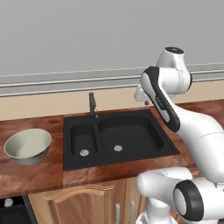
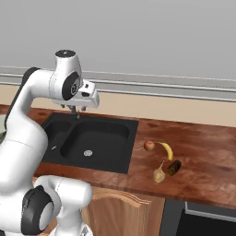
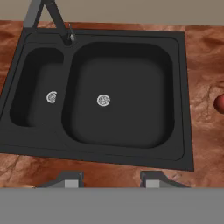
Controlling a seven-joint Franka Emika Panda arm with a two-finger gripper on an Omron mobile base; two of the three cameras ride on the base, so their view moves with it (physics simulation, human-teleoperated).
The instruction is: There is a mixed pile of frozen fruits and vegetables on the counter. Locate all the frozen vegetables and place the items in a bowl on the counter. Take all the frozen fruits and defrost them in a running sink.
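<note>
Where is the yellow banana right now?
In the right base view, the banana lies on the wooden counter to the right of the black sink, next to the red apple and just above the dark lump.

Polished wood-grain counter (image 1: 35, 175), matt black sink (image 1: 131, 131), glossy bowl (image 1: 27, 146).

Sink: the black double-basin sink (image 1: 118, 138) is sitting in the reddish-brown wood-grain counter (image 2: 203, 152), its narrow basin left of its wide basin.
Faucet: the slim black faucet (image 1: 92, 105) is standing behind the divider between the basins.
Bowl: the wide pale greenish-cream bowl (image 1: 28, 146) is resting on the counter, left of the sink.
Pile: the red apple (image 2: 149, 146) is lying right of the sink, the curved yellow banana (image 2: 166, 150) just beside it; the dark olive-brown lump (image 2: 174, 168) and the tan bulb (image 2: 159, 175) are lying in front of them.
Gripper: the two-finger gripper (image 2: 76, 113) is hanging above the sink's rear edge.
</note>
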